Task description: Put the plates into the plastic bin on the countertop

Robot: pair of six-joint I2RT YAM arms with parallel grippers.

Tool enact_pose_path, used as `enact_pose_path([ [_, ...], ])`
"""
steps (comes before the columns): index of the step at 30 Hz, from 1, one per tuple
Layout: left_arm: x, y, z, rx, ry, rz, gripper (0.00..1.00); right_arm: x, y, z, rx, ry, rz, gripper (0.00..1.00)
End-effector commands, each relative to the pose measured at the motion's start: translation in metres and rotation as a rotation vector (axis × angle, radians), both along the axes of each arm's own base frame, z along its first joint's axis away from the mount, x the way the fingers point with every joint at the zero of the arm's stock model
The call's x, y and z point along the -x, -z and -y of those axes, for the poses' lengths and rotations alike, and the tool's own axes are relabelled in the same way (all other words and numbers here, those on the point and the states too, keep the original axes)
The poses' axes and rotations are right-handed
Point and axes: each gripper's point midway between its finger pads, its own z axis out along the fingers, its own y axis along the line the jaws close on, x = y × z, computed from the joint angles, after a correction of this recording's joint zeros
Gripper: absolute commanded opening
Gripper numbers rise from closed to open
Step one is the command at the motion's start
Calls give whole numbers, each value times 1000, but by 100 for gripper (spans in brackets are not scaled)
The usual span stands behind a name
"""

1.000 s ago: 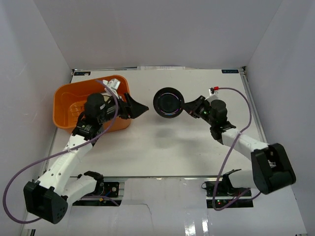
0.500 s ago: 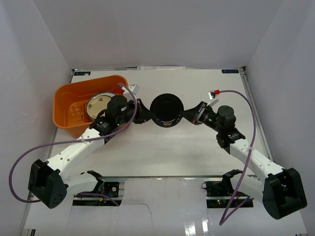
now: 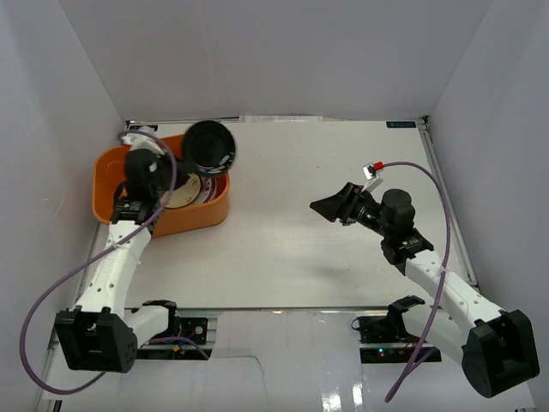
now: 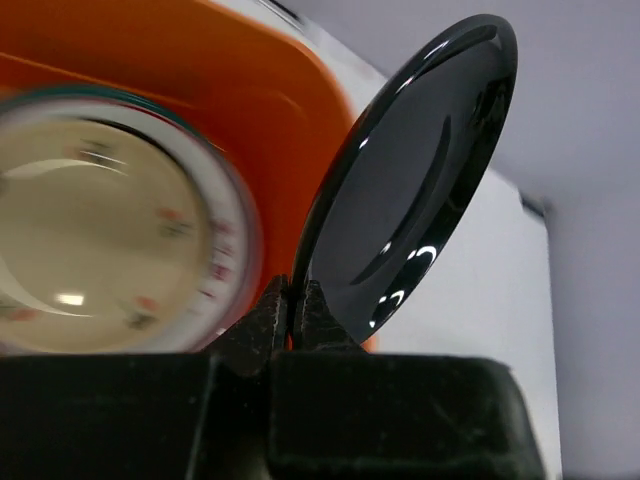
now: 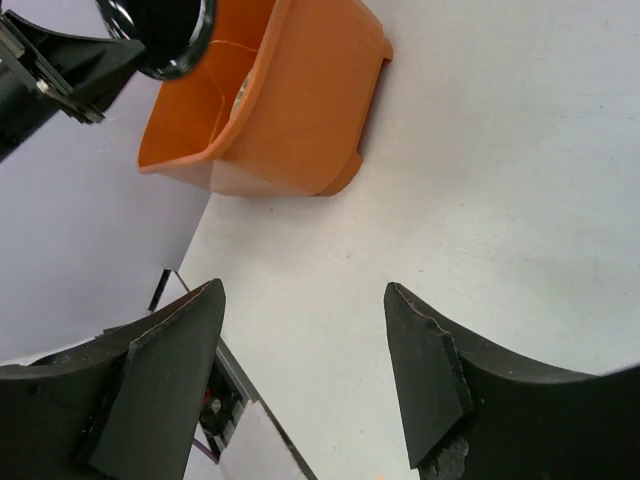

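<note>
- Top view: my left gripper point(image 3: 186, 160) is clenched on the rim of a glossy black plate point(image 3: 209, 146). It holds the plate tilted above the one o'clock corner of the orange plastic bin point(image 3: 110, 176), which sits at ten o'clock on the countertop point(image 3: 283, 257). A pale patterned plate point(image 3: 184, 193) already lies inside the bin. My right gripper point(image 3: 330, 207) hangs at three o'clock, well apart from the bin, jaws spread and carrying nothing.
- Left wrist view: the jaws pinch the black plate's lower edge at six o'clock. The plate stands nearly on edge, leaning toward one o'clock. The patterned plate shows blurred at nine o'clock, down on the bin floor.
- Right wrist view: the jaws gape wide over bare countertop. The bin is at eleven o'clock, and the black plate is poised above its rim.
- Progress, as I judge it: at least one plate is in; whether others lie beneath it I cannot tell. The black plate is over the bin but not yet let go. I see no plates left on the countertop, so lowering and releasing this one looks like the remaining work.
</note>
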Motion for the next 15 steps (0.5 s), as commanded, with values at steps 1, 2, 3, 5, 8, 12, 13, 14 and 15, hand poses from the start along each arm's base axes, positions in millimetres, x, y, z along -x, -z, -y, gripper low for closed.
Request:
enact_pose_path([
  [1, 4, -12, -76, 54, -195, 14, 0, 2, 16, 6, 56, 10, 10, 71],
  [2, 6, -7, -89, 58, -233, 4, 0, 3, 19, 7, 66, 10, 9, 71],
  [3, 8, -3, -111, 63, -294, -2, 0, 2, 24, 8, 80, 12, -1, 71],
  [5, 12, 17, -135, 61, -368, -35, 0, 2, 30, 9, 101, 14, -5, 71],
  [8, 13, 43, -147, 47, -413, -96, 0, 1, 33, 10, 112, 19, -4, 71],
  [12, 15, 69, -159, 41, -465, -158, 0, 0, 38, 14, 135, 33, -4, 70],
  [13, 16, 73, -163, 28, -481, -163, 0, 0, 39, 14, 138, 35, -3, 71],
  [14, 15, 74, -164, 16, -481, -165, 0, 1, 40, 15, 142, 36, -5, 70],
  [15, 14, 72, -166, -4, -477, -163, 1, 1, 40, 15, 143, 37, -7, 70],
])
